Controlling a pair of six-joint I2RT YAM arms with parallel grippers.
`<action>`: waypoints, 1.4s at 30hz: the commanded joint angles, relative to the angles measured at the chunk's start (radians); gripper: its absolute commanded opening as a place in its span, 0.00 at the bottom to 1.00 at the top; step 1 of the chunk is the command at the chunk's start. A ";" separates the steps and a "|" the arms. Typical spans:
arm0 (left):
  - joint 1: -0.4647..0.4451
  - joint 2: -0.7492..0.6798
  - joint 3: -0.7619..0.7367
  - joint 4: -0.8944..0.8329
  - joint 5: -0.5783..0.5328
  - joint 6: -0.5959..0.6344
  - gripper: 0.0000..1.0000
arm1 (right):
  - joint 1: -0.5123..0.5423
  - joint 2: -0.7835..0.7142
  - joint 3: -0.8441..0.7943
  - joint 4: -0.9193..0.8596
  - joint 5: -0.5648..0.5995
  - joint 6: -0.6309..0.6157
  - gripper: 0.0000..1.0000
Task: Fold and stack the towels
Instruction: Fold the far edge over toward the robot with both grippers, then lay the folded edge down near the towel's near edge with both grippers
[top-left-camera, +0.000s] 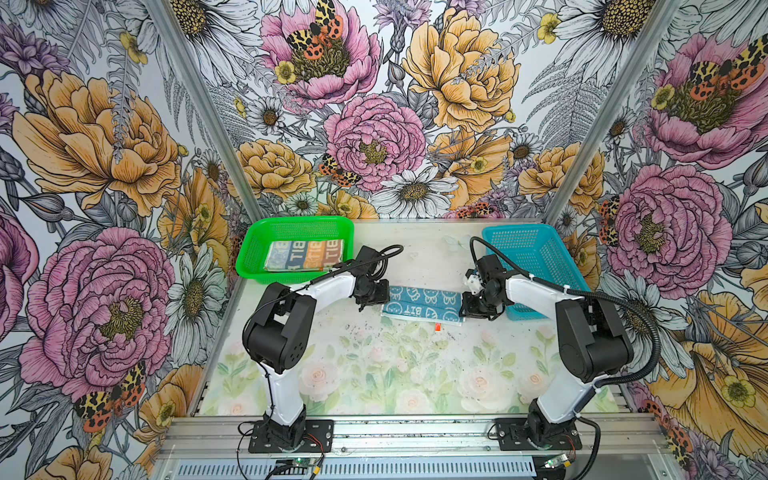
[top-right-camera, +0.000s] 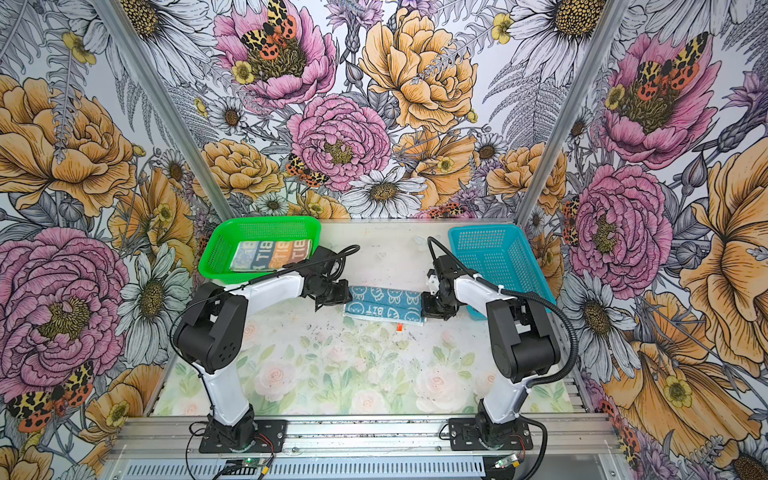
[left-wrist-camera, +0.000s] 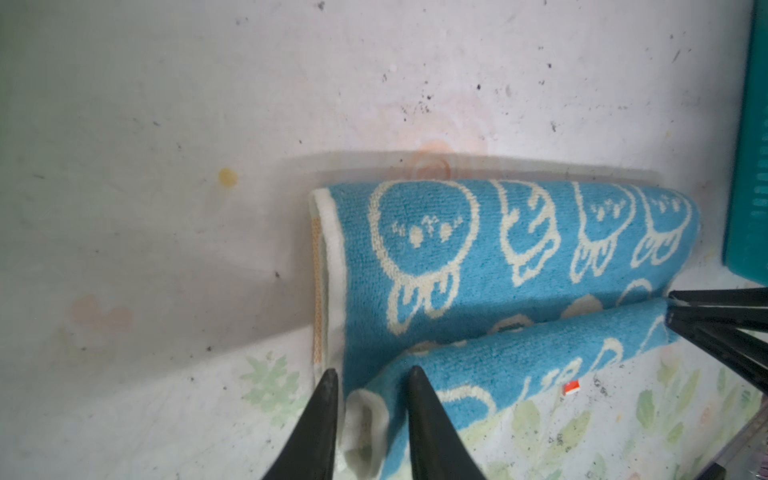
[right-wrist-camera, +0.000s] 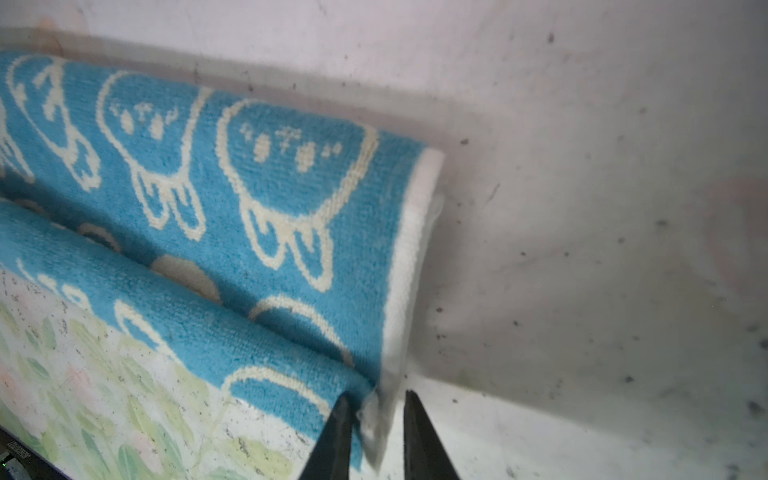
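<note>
A blue towel (top-left-camera: 422, 305) (top-right-camera: 384, 303) with cream rabbit outlines lies folded lengthwise on the table's middle, its orange tag (top-left-camera: 437, 327) sticking out at the near edge. My left gripper (top-left-camera: 385, 298) (left-wrist-camera: 370, 374) stands at its left end, jaws apart, with the white hem corner loose between the fingertips. At the right end my right gripper (top-left-camera: 462, 308) (right-wrist-camera: 376, 399) is also open, the hem hanging between its fingers without being pinched. A folded striped towel (top-left-camera: 305, 255) (top-right-camera: 272, 253) in blue, orange and cream lies in the green basket (top-left-camera: 257, 249).
The green basket stands at the back left, right behind the left forearm. A blue perforated basket (top-left-camera: 523, 257) (top-right-camera: 494, 257) stands at the back right, close beside the right wrist. Floral walls enclose the table on three sides.
</note>
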 joint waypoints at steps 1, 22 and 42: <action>0.005 -0.025 0.033 0.016 -0.020 -0.013 0.54 | 0.011 -0.066 0.006 0.002 0.005 0.012 0.35; -0.102 -0.082 -0.023 0.101 0.125 -0.196 0.99 | 0.047 -0.157 -0.107 0.140 -0.145 0.161 0.86; -0.078 -0.184 -0.170 -0.112 0.029 -0.085 0.78 | 0.034 -0.179 -0.244 0.181 -0.065 0.195 0.48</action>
